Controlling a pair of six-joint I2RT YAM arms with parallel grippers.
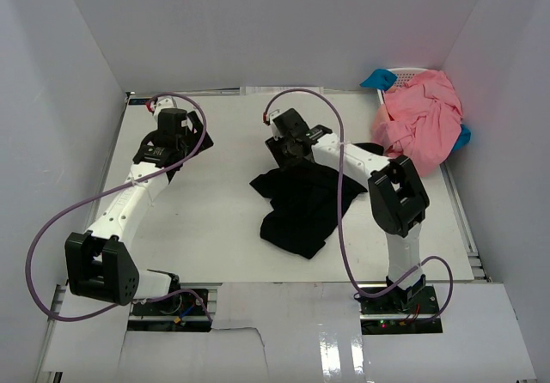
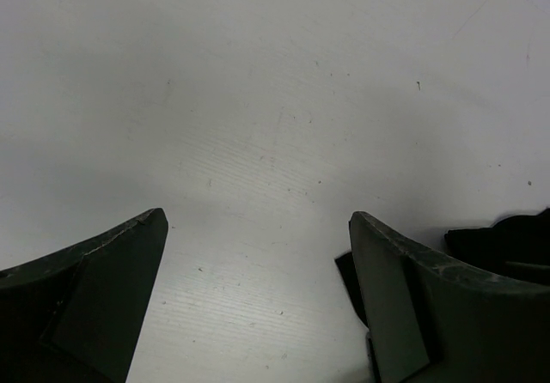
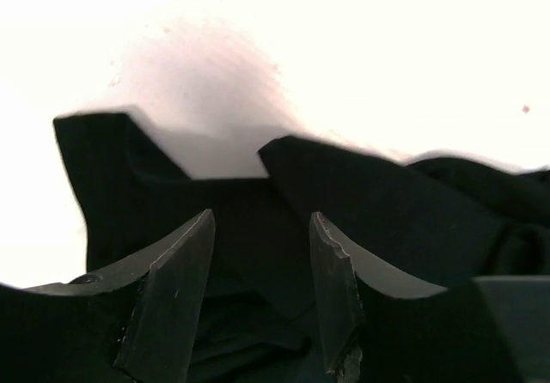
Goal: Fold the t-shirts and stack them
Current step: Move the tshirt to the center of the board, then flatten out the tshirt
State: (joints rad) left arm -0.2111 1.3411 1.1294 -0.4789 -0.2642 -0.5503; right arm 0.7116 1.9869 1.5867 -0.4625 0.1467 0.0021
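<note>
- Centrally on the white table (image 1: 215,228), the black t-shirt (image 1: 301,207) lay crumpled in an irregular heap, unfolded, between the two arms and nearer the right one.
- The salmon-pink t-shirts (image 1: 421,121) lay bunched together at the far right corner, piled in and over the white lattice basket (image 1: 411,72). They hung over its near edge and were very close to the black t-shirt.
- A blue object (image 1: 376,79) showed beside the basket at its far left, and another blue patch showed at the pile's right side. Neither could be identified.
- The right gripper (image 3: 261,220) was low over the far edge of the black t-shirt, its wrist pointing down at the cloth.
- In the right wrist view, the fingers (image 3: 172,288) stood partly apart, and black cloth filled the gap and the area beyond them. The jaws were released, not clenched on the cloth.
- Whether the fingertips touched the cloth could not be determined.
- The left gripper (image 2: 258,218) was over bare table on the far left side, well apart from both shirt groups.
- Its jaws were spread wide and held nothing. Only white table surface showed between the fingers (image 2: 103,271).
- Purple cables looped from each arm's base to its wrist.
</note>
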